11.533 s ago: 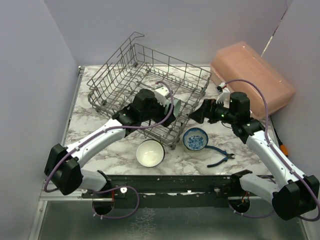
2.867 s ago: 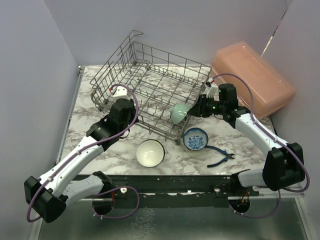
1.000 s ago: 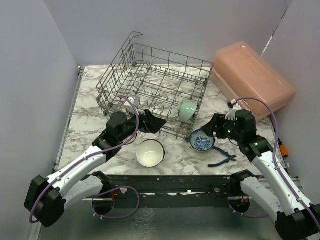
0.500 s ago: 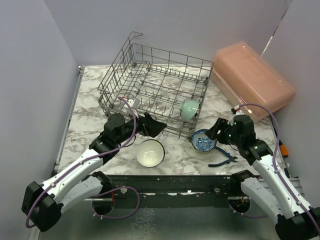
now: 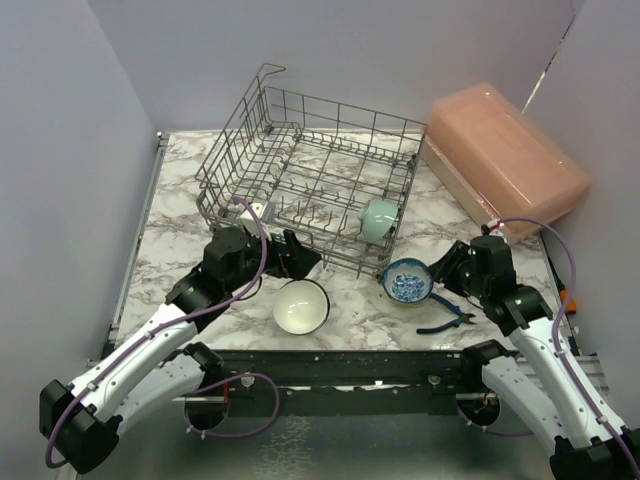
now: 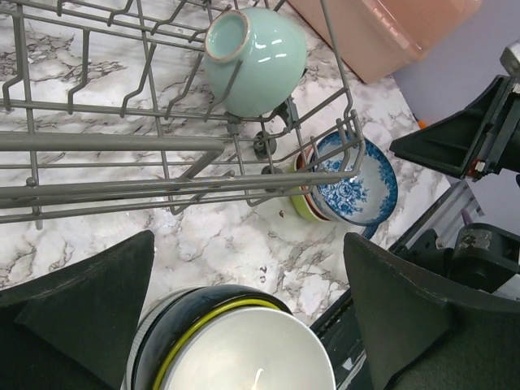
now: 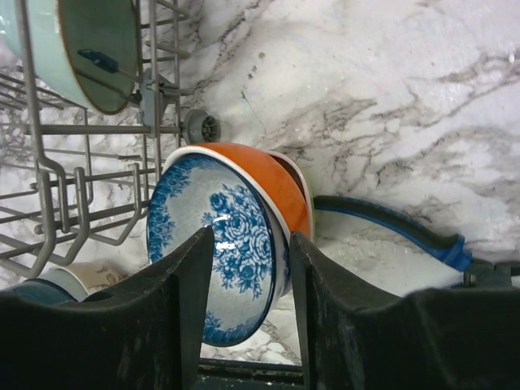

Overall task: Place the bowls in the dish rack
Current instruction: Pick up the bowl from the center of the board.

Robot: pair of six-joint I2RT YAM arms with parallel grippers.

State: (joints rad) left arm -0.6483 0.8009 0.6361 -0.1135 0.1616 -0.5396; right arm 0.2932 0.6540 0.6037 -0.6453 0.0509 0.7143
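The grey wire dish rack [image 5: 300, 165] holds a mint green bowl [image 5: 378, 219] on its side near the front right corner. Just in front of that corner sits a stack topped by the blue-patterned bowl [image 5: 407, 281], with an orange bowl [image 7: 272, 183] under it. My right gripper [image 7: 252, 244] straddles the blue-patterned bowl's [image 7: 219, 244] rim, one finger over the inside, one outside, with a gap still showing. My left gripper [image 6: 249, 244] stands wide open over a second stack: a white bowl [image 6: 252, 357] inside yellow-green and dark teal [image 6: 199, 305] ones.
A pink translucent box [image 5: 505, 155] leans at the back right. Blue-handled pliers [image 5: 445, 315] lie on the marble beside the right arm, close to the blue-patterned stack. The rack's front rail [image 6: 122, 142] runs just beyond the left gripper. Grey walls close in both sides.
My right gripper has slid in around the blue-patterned bowl's rim and its jaws have narrowed. The left gripper has shifted a little toward the white bowl stack, staying wide open.
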